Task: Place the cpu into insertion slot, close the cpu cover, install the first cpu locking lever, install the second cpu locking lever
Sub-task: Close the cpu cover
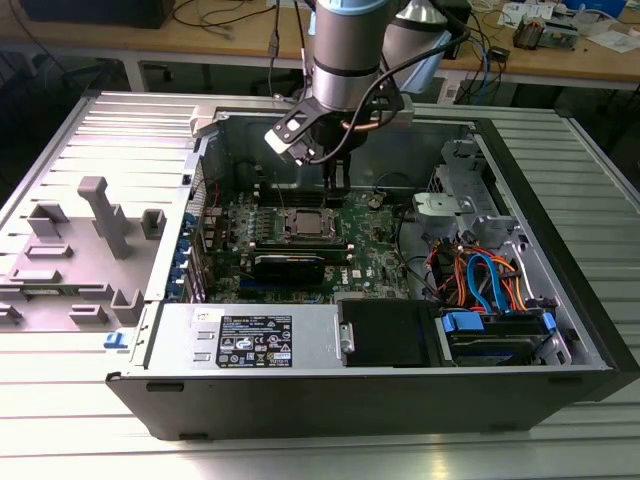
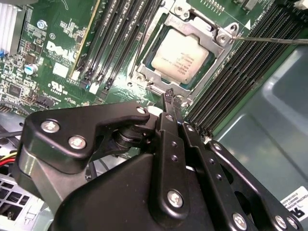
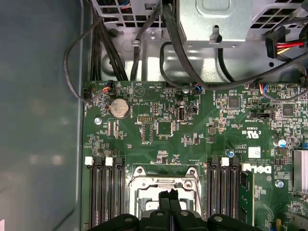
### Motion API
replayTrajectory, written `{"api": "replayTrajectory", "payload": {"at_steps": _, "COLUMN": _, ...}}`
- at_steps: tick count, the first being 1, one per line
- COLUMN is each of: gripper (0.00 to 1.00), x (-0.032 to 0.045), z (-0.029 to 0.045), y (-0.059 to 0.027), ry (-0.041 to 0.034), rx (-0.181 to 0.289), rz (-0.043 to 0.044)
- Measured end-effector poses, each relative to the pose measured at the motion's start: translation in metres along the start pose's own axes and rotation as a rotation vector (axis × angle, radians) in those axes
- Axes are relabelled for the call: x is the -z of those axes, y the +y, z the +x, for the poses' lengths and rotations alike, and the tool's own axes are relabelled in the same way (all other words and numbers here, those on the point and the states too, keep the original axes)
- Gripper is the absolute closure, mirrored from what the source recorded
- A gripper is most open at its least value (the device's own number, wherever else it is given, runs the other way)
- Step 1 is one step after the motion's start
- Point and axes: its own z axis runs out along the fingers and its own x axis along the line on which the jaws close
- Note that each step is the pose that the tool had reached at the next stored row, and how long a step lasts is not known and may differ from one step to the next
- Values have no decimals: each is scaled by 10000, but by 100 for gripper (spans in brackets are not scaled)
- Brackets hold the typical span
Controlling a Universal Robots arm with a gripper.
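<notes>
My exterior view sits high and back from the open computer case [image 1: 330,400], looking down on it whole, with the arm [image 1: 345,50] standing at its far side. Both wrist views ride close over the motherboard [image 3: 192,139]. The first faces straight down and the second slants past the gripper [image 2: 169,96]; they share the insertion slot [image 2: 147,77] and flanking memory slots [image 2: 115,43].

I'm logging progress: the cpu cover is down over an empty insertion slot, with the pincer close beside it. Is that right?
Not empty. The second wrist view shows the cpu seated in the insertion slot, framed by the lowered cpu cover, with the pincer close beside it.
</notes>
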Motion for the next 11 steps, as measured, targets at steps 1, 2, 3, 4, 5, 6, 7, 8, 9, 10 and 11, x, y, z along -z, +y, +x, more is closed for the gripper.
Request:
{"api": "replayTrajectory", "payload": {"at_steps": 1, "gripper": 89, "x": -2, "z": 0, "y": -11, "ry": 0, "rx": 5, "rz": 0}}
{"api": "replayTrajectory", "payload": {"at_steps": 2, "gripper": 89, "x": -5, "z": 1, "y": -33, "ry": 1, "rx": 14, "rz": 1}}
{"api": "replayTrajectory", "payload": {"at_steps": 3, "gripper": 89, "x": -7, "z": 1, "y": -47, "ry": 2, "rx": 16, "rz": 1}}
{"api": "replayTrajectory", "payload": {"at_steps": 4, "gripper": 89, "x": -8, "z": 2, "y": -62, "ry": 3, "rx": 18, "rz": 1}}
{"api": "replayTrajectory", "payload": {"at_steps": 5, "gripper": 89, "x": -9, "z": 2, "y": -75, "ry": 2, "rx": 18, "rz": 0}}
{"api": "replayTrajectory", "payload": {"at_steps": 6, "gripper": 89, "x": -10, "z": 2, "y": -87, "ry": 2, "rx": 18, "rz": 1}}
{"api": "replayTrajectory", "payload": {"at_steps": 7, "gripper": 89, "x": -11, "z": 2, "y": -100, "ry": 1, "rx": 18, "rz": 1}}
{"api": "replayTrajectory", "payload": {"at_steps": 8, "gripper": 89, "x": -13, "z": 2, "y": -115, "ry": 1, "rx": 18, "rz": 2}}
{"api": "replayTrajectory", "payload": {"at_steps": 9, "gripper": 89, "x": -14, "z": 3, "y": -135, "ry": 2, "rx": 18, "rz": 2}}
{"api": "replayTrajectory", "payload": {"at_steps": 10, "gripper": 89, "x": -15, "z": 3, "y": -149, "ry": 1, "rx": 19, "rz": 2}}
{"api": "replayTrajectory", "payload": {"at_steps": 11, "gripper": 89, "x": -16, "z": 3, "y": -179, "ry": 1, "rx": 20, "rz": 2}}
